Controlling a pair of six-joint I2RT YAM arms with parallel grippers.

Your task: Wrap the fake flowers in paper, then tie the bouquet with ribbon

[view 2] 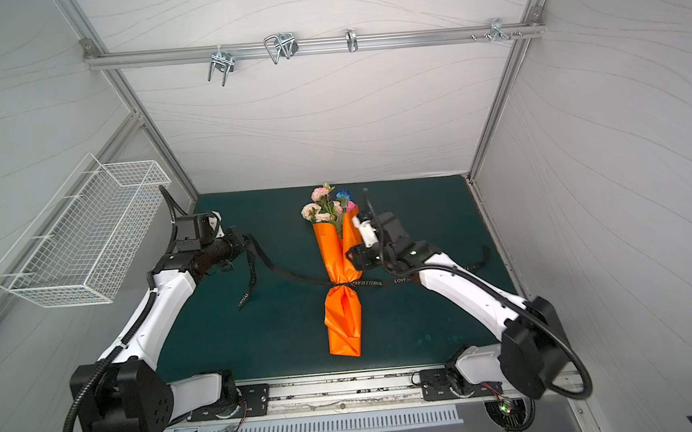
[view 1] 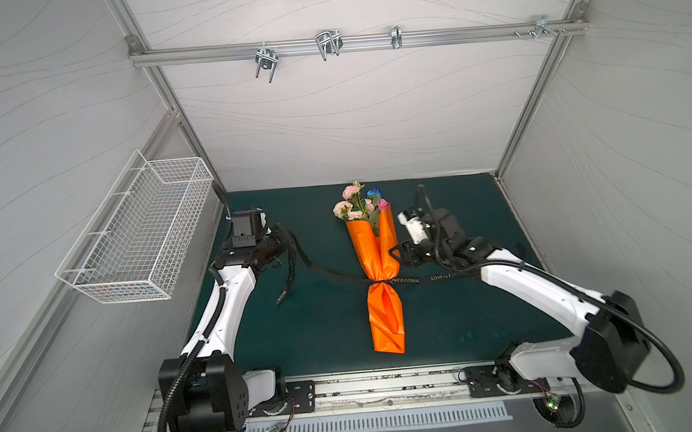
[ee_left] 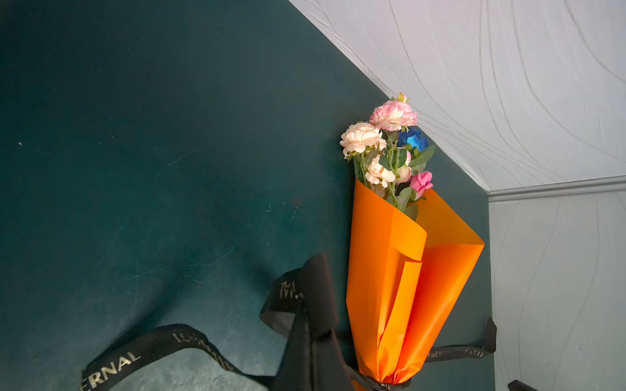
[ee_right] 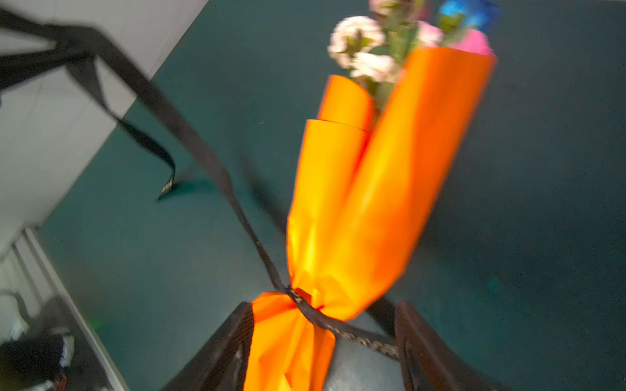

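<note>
The bouquet of fake flowers (view 1: 356,206) (view 2: 326,208) lies on the green mat, blooms toward the back wall, wrapped in orange paper (view 1: 386,318). A black lettered ribbon (view 1: 331,274) is cinched round the wrap's waist. My left gripper (view 1: 288,242) (view 2: 247,244) is shut on the ribbon's left length and holds it raised above the mat; in the left wrist view the ribbon (ee_left: 288,294) loops over the shut gripper (ee_left: 311,342). My right gripper (view 1: 397,251) (ee_right: 323,318) stands open beside the wrap's right edge, holding nothing. The ribbon's right length (view 1: 444,277) lies slack on the mat.
A white wire basket (view 1: 137,236) hangs on the left wall. Metal hooks (view 1: 328,43) sit on the rail across the back wall. Panel walls close in the mat (view 1: 302,332) on three sides. A metal rail (view 1: 389,385) runs along the front edge.
</note>
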